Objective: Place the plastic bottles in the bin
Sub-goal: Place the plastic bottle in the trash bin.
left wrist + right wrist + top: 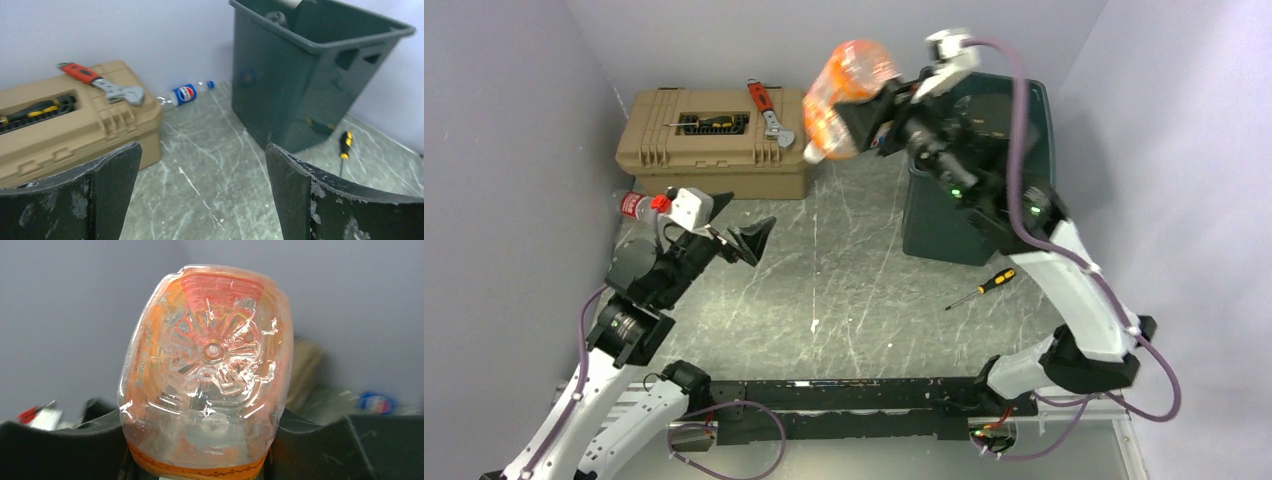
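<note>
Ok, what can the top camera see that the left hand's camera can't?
Only the top camera: the orange bottle clamped in the right gripper, and a red-capped bottle near the left wall. Both: a blue-labelled bottle lying by the back wall, the bin, the tan toolbox, the red wrench on it, and the screwdriver on the table.

one overhead, two wrist views
the top camera looks down from above the near edge over the whole table (844, 280). the left wrist camera sits low, facing far and right, sharing the toolbox (75, 125) and bin (280, 85) with it. the right wrist camera faces left, close on an orange bottle (205, 365); the blurred blue patch behind is perhaps the blue-label bottle (186, 93).
</note>
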{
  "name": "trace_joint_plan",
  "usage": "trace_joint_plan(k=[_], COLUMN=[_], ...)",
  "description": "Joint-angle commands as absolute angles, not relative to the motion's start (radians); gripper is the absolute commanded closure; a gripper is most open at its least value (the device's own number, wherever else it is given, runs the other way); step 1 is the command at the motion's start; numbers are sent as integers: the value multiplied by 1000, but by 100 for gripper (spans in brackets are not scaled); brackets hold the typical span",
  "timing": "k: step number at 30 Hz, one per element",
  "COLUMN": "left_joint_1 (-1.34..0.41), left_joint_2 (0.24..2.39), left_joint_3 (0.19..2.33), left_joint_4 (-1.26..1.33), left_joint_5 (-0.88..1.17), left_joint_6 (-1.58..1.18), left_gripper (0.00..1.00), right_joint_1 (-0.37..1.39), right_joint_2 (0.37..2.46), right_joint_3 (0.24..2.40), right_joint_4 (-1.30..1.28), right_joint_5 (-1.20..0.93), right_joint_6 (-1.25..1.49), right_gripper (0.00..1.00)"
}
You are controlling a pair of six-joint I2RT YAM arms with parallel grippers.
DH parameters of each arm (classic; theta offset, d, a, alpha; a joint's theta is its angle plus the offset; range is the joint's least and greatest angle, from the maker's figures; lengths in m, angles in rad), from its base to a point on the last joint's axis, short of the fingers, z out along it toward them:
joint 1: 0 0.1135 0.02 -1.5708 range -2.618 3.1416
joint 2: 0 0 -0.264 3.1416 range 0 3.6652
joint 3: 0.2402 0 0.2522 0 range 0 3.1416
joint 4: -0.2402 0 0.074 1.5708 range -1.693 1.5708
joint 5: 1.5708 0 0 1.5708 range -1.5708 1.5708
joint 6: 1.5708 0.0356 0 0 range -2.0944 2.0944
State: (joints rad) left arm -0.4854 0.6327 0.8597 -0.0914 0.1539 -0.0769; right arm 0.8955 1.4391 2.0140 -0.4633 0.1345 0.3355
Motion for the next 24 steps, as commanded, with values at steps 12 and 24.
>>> trace_joint_plan(k=[12,24], left_joint_1=[-486,-486], left_joint_2=[538,680], left_joint_3=[925,961], left_joint_4=[-438,-701], left_joint_5=[-797,-814], left_joint_6=[-268,-375], left_gripper=[0,0], right_joint_1=[425,190], right_joint_2=[1331,1456], right_joint_3=[1951,1787], right_joint_4=[-308,-353], right_joint_5=[747,500], right_joint_6=[-44,232], right_gripper=[62,60])
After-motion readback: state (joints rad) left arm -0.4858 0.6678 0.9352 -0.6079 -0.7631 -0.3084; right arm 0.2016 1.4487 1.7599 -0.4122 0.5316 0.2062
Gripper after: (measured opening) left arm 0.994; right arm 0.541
